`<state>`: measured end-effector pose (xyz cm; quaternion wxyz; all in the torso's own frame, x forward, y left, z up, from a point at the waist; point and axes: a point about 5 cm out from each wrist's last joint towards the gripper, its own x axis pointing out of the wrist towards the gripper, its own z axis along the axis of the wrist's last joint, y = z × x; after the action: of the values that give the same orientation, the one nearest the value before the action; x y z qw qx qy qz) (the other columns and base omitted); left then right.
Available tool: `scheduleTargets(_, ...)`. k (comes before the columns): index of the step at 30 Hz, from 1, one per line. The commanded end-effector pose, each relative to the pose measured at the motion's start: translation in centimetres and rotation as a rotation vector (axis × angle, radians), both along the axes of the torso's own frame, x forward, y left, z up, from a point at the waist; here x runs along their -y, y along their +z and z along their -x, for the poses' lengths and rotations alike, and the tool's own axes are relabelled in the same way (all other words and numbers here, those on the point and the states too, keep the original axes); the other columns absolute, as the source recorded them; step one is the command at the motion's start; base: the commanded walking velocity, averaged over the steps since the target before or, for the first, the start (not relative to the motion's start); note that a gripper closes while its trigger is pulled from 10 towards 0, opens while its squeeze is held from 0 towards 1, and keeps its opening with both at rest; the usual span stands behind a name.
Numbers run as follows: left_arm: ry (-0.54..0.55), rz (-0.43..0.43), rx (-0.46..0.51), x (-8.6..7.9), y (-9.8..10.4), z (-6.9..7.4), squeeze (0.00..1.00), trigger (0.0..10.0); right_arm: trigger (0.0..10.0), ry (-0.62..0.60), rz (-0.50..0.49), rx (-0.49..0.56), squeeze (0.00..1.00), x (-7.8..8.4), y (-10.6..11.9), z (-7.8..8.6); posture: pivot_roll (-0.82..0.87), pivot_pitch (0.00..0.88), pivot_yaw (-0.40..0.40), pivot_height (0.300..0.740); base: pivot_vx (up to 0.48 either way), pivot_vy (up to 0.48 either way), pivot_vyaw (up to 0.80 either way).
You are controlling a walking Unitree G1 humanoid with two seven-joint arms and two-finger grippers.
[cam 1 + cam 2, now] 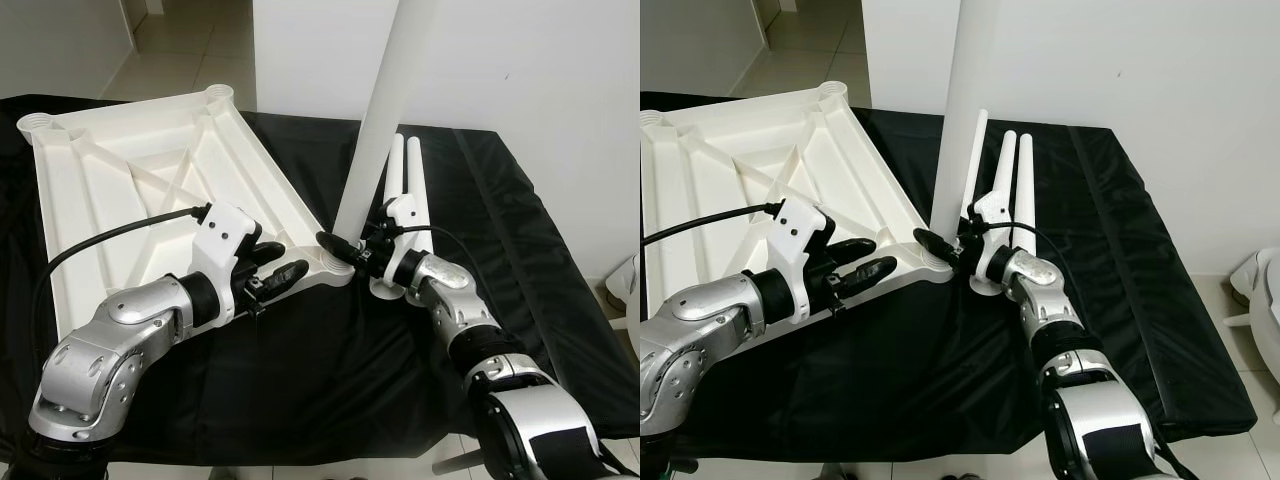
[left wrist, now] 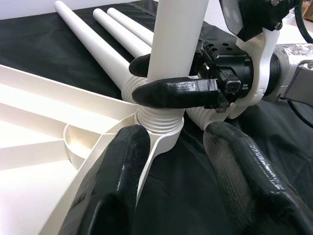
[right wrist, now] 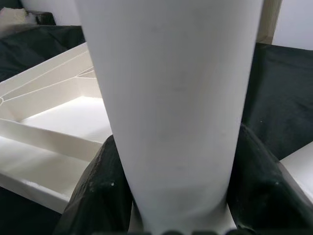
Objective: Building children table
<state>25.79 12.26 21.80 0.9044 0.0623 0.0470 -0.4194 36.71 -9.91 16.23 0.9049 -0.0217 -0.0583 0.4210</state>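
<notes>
On the black cloth (image 1: 300, 380), right claw (image 1: 340, 246) grips upright leg (image 1: 385, 110); left claw (image 1: 275, 265) wide at tabletop (image 1: 130, 190) beside spare legs (image 1: 1012, 175).

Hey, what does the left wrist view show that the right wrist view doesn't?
Left wrist view alone: the threaded base of the upright leg sitting in the corner socket, three spare legs lying on the black cloth, and the left gripper open at the tabletop's edge.
Right wrist view alone: a close look at the leg's smooth shaft between its own fingers.
Both: the upright leg, held by the right gripper, and the ribbed white tabletop.
</notes>
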Motion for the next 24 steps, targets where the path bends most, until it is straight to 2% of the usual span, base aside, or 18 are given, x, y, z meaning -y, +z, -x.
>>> scheduleTargets(1, -0.002, -0.004, -0.004, 0.2, -0.1, 0.4, 0.0, 10.0, 10.0, -0.072, -0.003, -0.065, 0.0, 0.2, -1.2, 0.0, 0.05, 0.092, -0.074, 0.74, 0.0, 0.0, 0.0)
scheduleTargets(2, -0.003, -0.003, -0.005, 0.2, -0.1, 0.4, 0.0, 10.0, 10.0, -0.113, -0.021, -0.068, 0.0, -0.1, -1.1, 0.0, 0.05, 0.093, -0.074, 0.74, 0.0, 0.0, 0.0)
scheduleTargets(4, -0.003, -0.003, -0.005, 0.2, -0.1, 0.4, 0.0, 10.0, 10.0, -0.113, -0.021, -0.068, 0.0, -0.1, -1.1, 0.0, 0.05, 0.093, -0.074, 0.74, 0.0, 0.0, 0.0)
scheduleTargets(7, -0.004, -0.004, -0.009, 0.2, -0.1, 0.5, 0.0, 10.0, 10.0, -0.224, -0.079, -0.039, 0.0, -1.5, -0.4, 0.3, 0.06, 0.094, -0.076, 0.74, 0.0, 0.0, 0.0)
scheduleTargets(9, -0.004, -0.004, -0.009, 0.2, -0.1, 0.5, 0.0, 10.0, 10.0, -0.224, -0.079, -0.039, 0.0, -1.5, -0.4, 0.3, 0.06, 0.094, -0.076, 0.74, 0.0, 0.0, 0.0)
scheduleTargets(11, -0.003, -0.005, -0.01, 0.2, -0.1, 0.5, 0.0, 10.0, 10.0, -0.325, -0.11, -0.071, 0.0, -1.9, -0.5, 0.3, 0.06, 0.093, -0.073, 0.74, 0.0, 0.0, 0.0)
scheduleTargets(14, -0.002, -0.005, -0.01, 0.2, -0.1, 0.5, 0.0, 10.0, 10.0, -0.376, -0.122, -0.091, 0.0, -1.9, -0.6, 0.2, 0.06, 0.093, -0.073, 0.74, 0.0, 0.0, 0.0)
scheduleTargets(15, -0.002, -0.006, -0.01, 0.2, -0.1, 0.5, 0.0, 10.0, 10.0, -0.476, -0.133, -0.114, 0.0, -1.7, -0.8, 0.2, 0.05, 0.092, -0.075, 0.74, 0.0, 0.0, 0.0)
scheduleTargets(17, -0.002, -0.006, -0.01, 0.2, -0.1, 0.5, 0.0, 10.0, 10.0, -0.476, -0.133, -0.114, 0.0, -1.7, -0.8, 0.2, 0.05, 0.092, -0.075, 0.74, 0.0, 0.0, 0.0)
scheduleTargets(18, -0.002, -0.006, -0.009, 0.2, -0.1, 0.4, 0.0, 10.0, 10.0, -0.637, -0.125, -0.13, 0.0, -1.4, -1.0, 0.1, 0.05, 0.091, -0.076, 0.74, 0.0, 0.0, 0.0)
scheduleTargets(19, -0.002, -0.006, -0.009, 0.2, -0.1, 0.4, 0.0, 10.0, 10.0, -0.637, -0.125, -0.13, 0.0, -1.4, -1.0, 0.1, 0.05, 0.091, -0.076, 0.74, 0.0, 0.0, 0.0)
scheduleTargets(21, -0.002, -0.006, -0.008, 0.2, -0.1, 0.4, 0.0, 10.0, 10.0, -0.744, -0.126, -0.137, 0.0, -1.1, -1.3, 0.2, 0.05, 0.089, -0.078, 0.74, 0.0, 0.0, 0.0)
scheduleTargets(24, -0.001, -0.005, -0.007, 0.2, -0.1, 0.4, 0.0, 10.0, 10.0, -0.788, -0.138, -0.15, 0.0, -1.1, -1.5, 0.3, 0.05, 0.089, -0.078, 0.74, 0.0, 0.0, 0.0)
